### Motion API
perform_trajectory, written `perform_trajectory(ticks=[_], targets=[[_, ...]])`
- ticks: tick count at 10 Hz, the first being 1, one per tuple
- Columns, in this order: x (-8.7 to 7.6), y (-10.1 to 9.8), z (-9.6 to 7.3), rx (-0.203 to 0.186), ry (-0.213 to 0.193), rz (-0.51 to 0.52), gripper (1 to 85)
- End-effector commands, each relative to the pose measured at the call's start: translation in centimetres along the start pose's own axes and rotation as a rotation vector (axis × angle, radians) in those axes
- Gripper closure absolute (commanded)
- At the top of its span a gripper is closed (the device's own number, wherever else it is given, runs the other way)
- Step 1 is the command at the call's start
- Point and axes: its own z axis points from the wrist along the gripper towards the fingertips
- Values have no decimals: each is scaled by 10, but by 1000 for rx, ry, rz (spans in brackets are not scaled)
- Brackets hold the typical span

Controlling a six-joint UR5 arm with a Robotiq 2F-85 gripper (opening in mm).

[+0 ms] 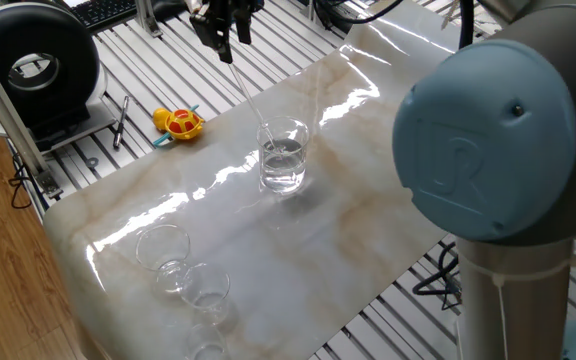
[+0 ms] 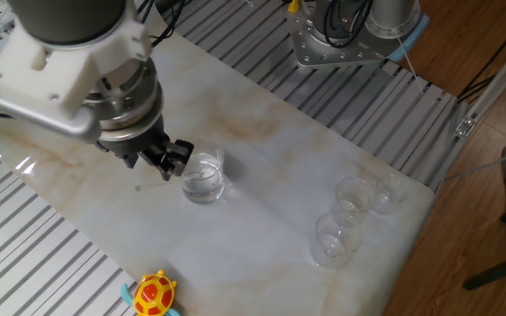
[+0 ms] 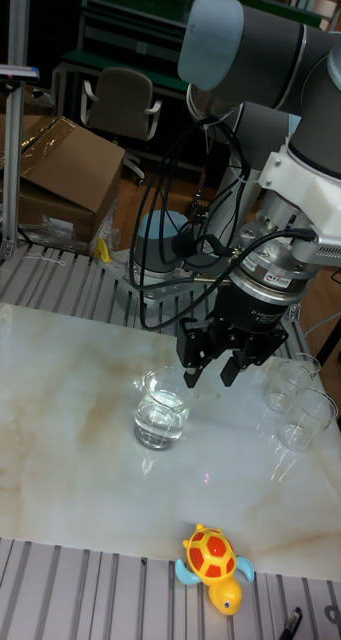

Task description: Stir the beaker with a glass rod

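The beaker [image 1: 284,156] stands upright mid-table with clear liquid in its lower part; it also shows in the other fixed view as beaker [image 2: 203,175] and in the tall view as beaker [image 3: 162,408]. The thin glass rod [image 1: 250,100] slants down from my gripper [image 1: 225,48] into the beaker, its lower end inside the rim. The gripper is half open at the rod's upper end, above and to one side of the beaker. In the other fixed view the gripper [image 2: 172,161] sits just left of the beaker, and in the tall view the gripper [image 3: 210,375] hangs at its right; the rod is too faint to see in both.
A cluster of small clear cups [image 1: 183,268] stands near a table corner, also seen as cups [image 2: 350,215] and cups [image 3: 295,398]. A yellow and red toy turtle [image 1: 179,122] lies at the table's edge. My arm's large blue joint [image 1: 488,150] fills the right foreground.
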Motion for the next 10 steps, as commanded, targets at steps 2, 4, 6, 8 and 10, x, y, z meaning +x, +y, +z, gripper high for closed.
perform_trajectory(ticks=[2, 4, 6, 8, 10], targets=[[-11, 1, -1, -14, -30, 6, 347], [-6, 2, -1, -18, -7, 6, 347], [-9, 5, 1, -14, 6, 16, 347], [-13, 7, 3, -16, 12, 34, 347], [-13, 10, 3, -30, 14, 50, 347]])
